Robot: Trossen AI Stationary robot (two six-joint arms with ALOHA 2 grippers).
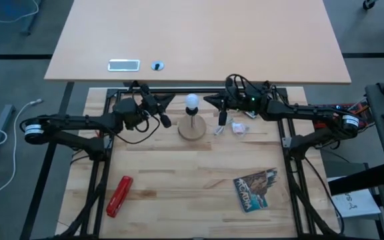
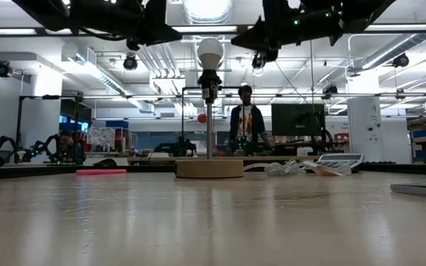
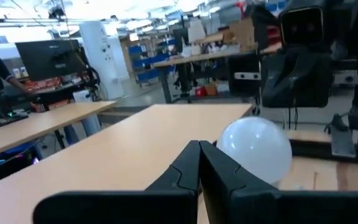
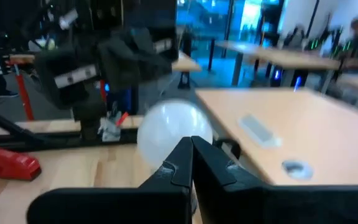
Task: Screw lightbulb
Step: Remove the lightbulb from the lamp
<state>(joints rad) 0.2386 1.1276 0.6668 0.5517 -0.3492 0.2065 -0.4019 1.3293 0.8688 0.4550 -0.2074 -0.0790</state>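
Observation:
The white lightbulb [image 1: 191, 101] sits upright in the black socket [image 2: 210, 83] on a thin pole that stands on the round wooden disc [image 1: 192, 131]. My left gripper [image 1: 165, 121] hangs shut just left of the bulb at about its height; in the left wrist view its shut fingers [image 3: 199, 163] point past the bulb [image 3: 257, 149]. My right gripper [image 1: 223, 117] hangs shut just right of the bulb; its shut fingers [image 4: 190, 157] stand in front of the bulb [image 4: 169, 132]. Neither gripper touches anything.
A see-through plastic wrapper [image 1: 236, 128] lies right of the disc. Near the front lie a red tool [image 1: 119, 195] at the left and a printed card [image 1: 257, 190] at the right. A second tabletop [image 1: 199, 40] stands beyond. A person [image 2: 246, 122] stands in the room behind.

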